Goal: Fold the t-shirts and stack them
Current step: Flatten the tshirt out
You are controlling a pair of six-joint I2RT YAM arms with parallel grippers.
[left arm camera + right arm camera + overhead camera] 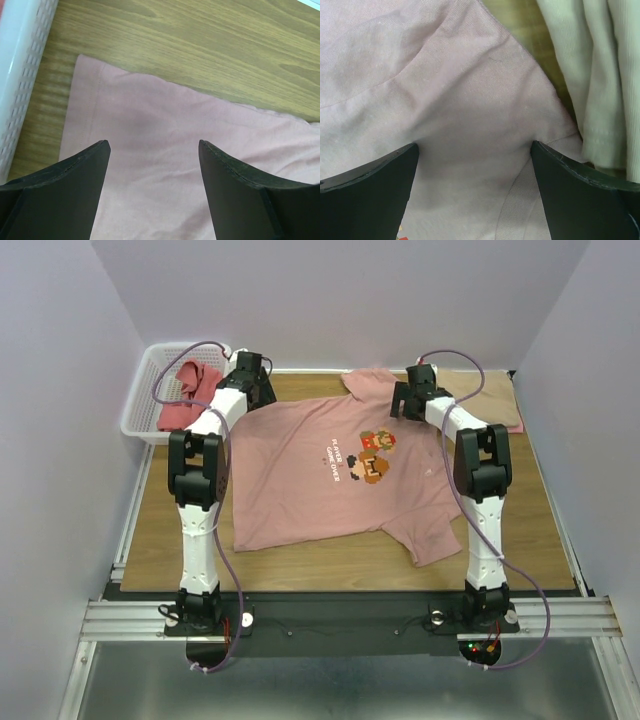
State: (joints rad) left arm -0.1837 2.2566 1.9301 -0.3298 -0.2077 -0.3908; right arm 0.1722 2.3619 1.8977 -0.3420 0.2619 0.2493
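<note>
A dusty pink t-shirt (320,475) with pixel-game characters and white text lies spread flat on the wooden table. My left gripper (255,390) is open just above its far left corner (150,160), close to the basket. My right gripper (407,400) is open over the shirt's shoulder and collar area (475,130); its fingers straddle the cloth without closing. A tan t-shirt (490,400) lies at the far right, also in the right wrist view (600,75). A coral-red t-shirt (188,395) hangs in the basket.
A white plastic lattice basket (150,390) stands at the far left; its wall (20,75) is right beside my left gripper. Grey walls enclose the table on three sides. Bare wood (160,540) shows at the near left.
</note>
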